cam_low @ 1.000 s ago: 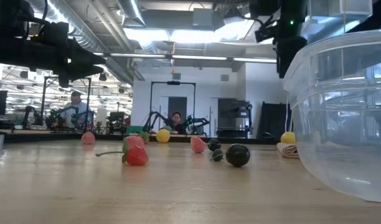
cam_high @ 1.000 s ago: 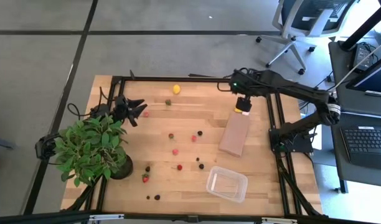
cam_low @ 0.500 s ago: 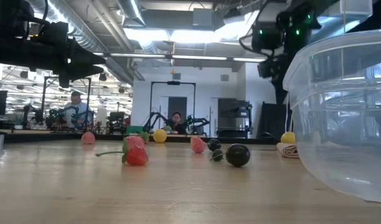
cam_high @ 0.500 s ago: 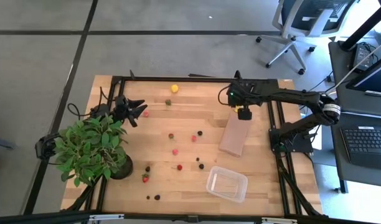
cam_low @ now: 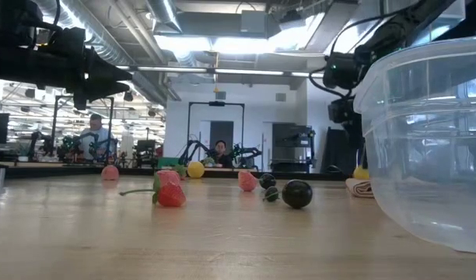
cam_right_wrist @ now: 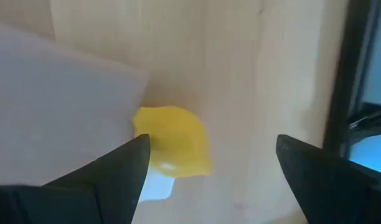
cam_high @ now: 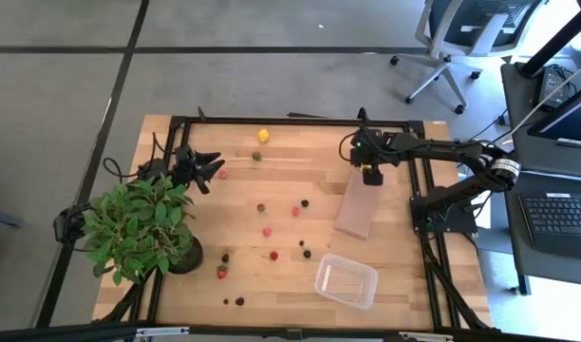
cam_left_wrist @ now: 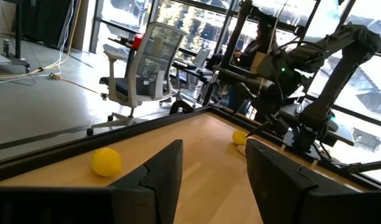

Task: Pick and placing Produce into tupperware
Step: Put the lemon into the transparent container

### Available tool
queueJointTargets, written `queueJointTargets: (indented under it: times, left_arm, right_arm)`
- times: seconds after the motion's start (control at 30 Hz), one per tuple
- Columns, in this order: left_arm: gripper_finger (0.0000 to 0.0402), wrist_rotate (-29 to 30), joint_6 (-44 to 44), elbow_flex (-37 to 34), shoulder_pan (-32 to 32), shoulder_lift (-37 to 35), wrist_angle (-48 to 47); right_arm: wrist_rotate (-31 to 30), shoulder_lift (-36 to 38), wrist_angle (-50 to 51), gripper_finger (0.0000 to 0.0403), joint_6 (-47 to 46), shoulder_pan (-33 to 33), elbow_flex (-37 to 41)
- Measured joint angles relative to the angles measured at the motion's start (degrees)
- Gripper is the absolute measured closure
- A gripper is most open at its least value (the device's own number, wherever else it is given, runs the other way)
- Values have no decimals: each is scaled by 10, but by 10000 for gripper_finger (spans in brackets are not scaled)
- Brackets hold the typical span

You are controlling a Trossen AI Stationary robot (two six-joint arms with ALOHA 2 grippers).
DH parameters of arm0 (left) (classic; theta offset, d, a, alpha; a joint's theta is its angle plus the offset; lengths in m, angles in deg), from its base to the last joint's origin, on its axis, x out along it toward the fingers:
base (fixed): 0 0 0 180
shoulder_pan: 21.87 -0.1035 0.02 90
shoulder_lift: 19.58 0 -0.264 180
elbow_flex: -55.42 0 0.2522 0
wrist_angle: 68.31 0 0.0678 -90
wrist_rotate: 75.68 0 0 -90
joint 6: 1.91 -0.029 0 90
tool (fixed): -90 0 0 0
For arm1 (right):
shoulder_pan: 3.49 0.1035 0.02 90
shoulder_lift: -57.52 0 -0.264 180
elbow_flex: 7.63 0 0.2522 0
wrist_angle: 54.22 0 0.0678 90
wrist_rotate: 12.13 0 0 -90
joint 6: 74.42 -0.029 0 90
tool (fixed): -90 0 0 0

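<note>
- Right tool (cam_high: pixel 371 175) hangs over the far right part of the worktop (cam_high: pixel 290 285), at about 1 o'clock from the worktop's middle, just at the far end of the flat brown block (cam_high: pixel 358 205).
- Its two dark fingers (cam_right_wrist: pixel 116 171) stand apart, with a yellow lemon-like piece (cam_right_wrist: pixel 173 140) lying on the wood between them and touching neither; the piece sits against the block's edge.
- Left tool (cam_high: pixel 207 169) waits at about 10 o'clock, beside the leafy potted plant (cam_high: pixel 139 228); its fingers (cam_left_wrist: pixel 159 180) are spread, clamped on nothing.
- Another yellow piece (cam_high: pixel 264 136) lies near the far edge at 12 o'clock, with a small dark piece (cam_high: pixel 256 157) just nearer in.
- Red and dark pieces are scattered across the middle: a red one (cam_high: pixel 295 211) beside a dark one (cam_high: pixel 305 203), a pink-red one (cam_high: pixel 268 231) below them, more toward 6 and 7 o'clock near the plant pot.
- Clear tupperware (cam_high: pixel 346 281) sits at about 5 o'clock near the front edge, holding no fruit that can be seen, well apart from the right tool.
- From table height, a red strawberry-like piece (cam_low: pixel 169 190) and a dark round berry (cam_low: pixel 297 194) lie in front, the tupperware wall looming at the right.
</note>
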Motion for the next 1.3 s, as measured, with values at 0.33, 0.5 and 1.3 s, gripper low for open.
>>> queueJointTargets:
  times: [0.33, 0.5, 1.3]
  left_arm:
    - [237, 0, 0, 0, 0, 0, 0]
    - [237, 0, 0, 0, 0, 0, 0]
    - [237, 0, -1, 0, 0, 0, -1]
  right_arm:
    - [57, -16, -10, 64, 9, -48, 1]
    - [56, -41, -8, 80, -90, -72, 1]
    - [57, -49, 34, 117, -292, -124, 1]
